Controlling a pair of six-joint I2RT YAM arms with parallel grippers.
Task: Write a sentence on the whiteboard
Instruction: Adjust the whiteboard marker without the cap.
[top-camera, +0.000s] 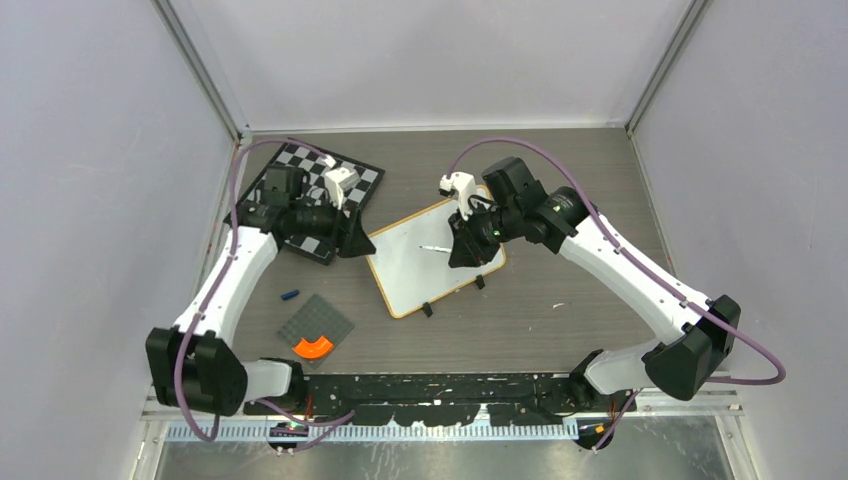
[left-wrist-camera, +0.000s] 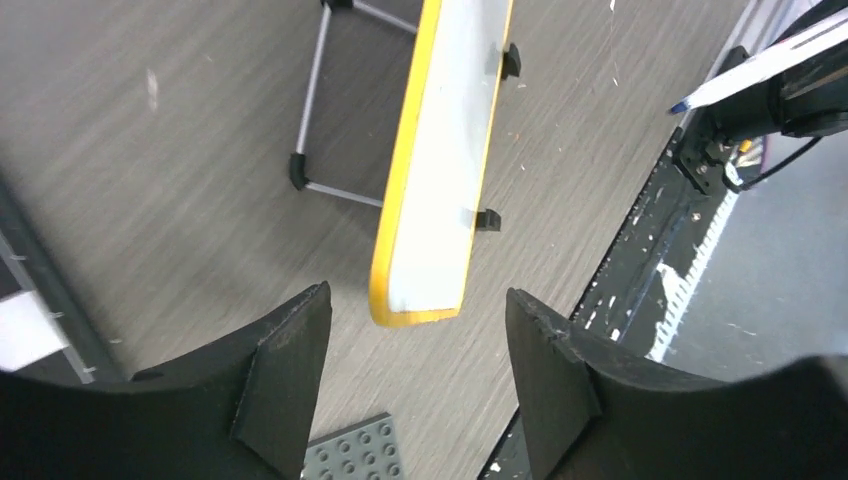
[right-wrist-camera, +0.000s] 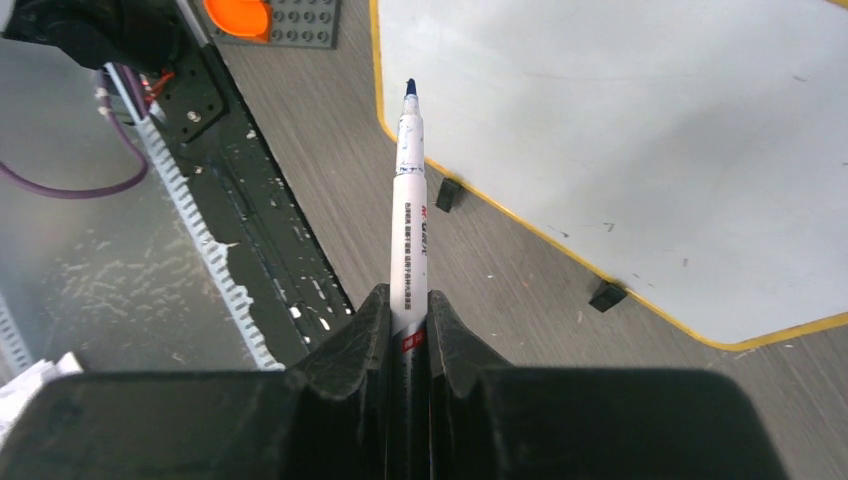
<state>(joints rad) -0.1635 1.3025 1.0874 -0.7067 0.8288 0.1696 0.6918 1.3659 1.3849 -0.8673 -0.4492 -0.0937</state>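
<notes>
Seen from above, a dark wood-grain worktop (top-camera: 560, 280) is enclosed by pale walls, with two white-and-black arms reaching in from the near edge. The whiteboard (top-camera: 435, 257) lies flat near the middle of the worktop, turned at an angle, and its yellow frame is rounded at the corners. Two black clip feet (top-camera: 427, 309) are fixed along its near edge.

The right fingers (right-wrist-camera: 375, 315) are clamped tight around a white marker (right-wrist-camera: 409, 210), which is held by its rear end so that the uncapped dark tip points forward. In the overhead view the marker is seen above the board's white surface, towards its right side. In the right wrist view the tip is seen just inside the board's framed edge. Whether the tip touches the board cannot be told.

The left fingers (left-wrist-camera: 300, 340) are spread wide apart and nothing is held in them. They are positioned just beside the board's left corner – that corner is framed between them in the left wrist view.

A black-and-white chessboard (top-camera: 365, 180) lies at the far left, partly covered by the left arm. Nearer the arm bases, a grey studded plate (top-camera: 316, 325) is seen with an orange piece (top-camera: 313, 347) on it. A small blue object (top-camera: 290, 295) lies just to its left – too small to identify.
</notes>
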